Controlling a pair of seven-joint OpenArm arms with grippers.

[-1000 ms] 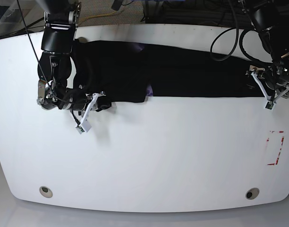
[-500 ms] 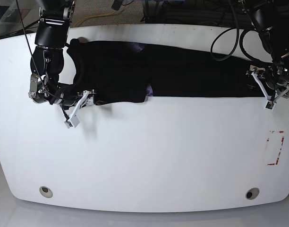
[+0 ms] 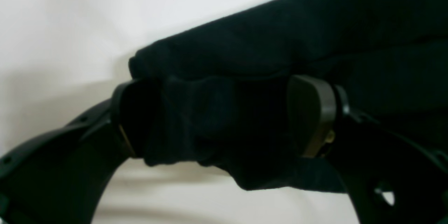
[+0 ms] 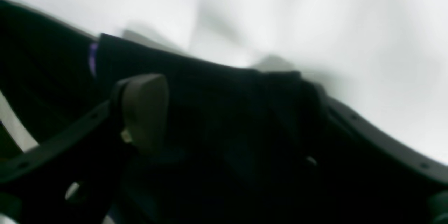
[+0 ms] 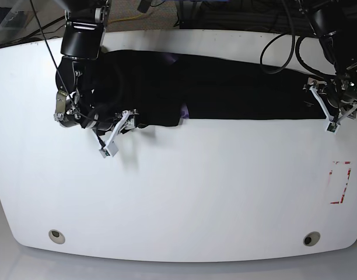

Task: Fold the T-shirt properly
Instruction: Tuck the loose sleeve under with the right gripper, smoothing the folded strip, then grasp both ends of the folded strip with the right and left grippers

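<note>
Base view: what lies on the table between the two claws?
The black T-shirt, stretched in one long band from the right claw to the left claw; each is open over an end.

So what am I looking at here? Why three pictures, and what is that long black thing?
It is a robot with two arms at a white table. One picture looks down from above; the other two come from small cameras on each wrist, close to the pincers. The long black thing is a T-shirt, stretched along the table's far side. The left gripper, on the overhead picture's right, is open over one end; its wrist camera shows bunched cloth between the fingers. The right gripper, opposite, has cloth between its fingers too, though that close-up is blurred.
</note>
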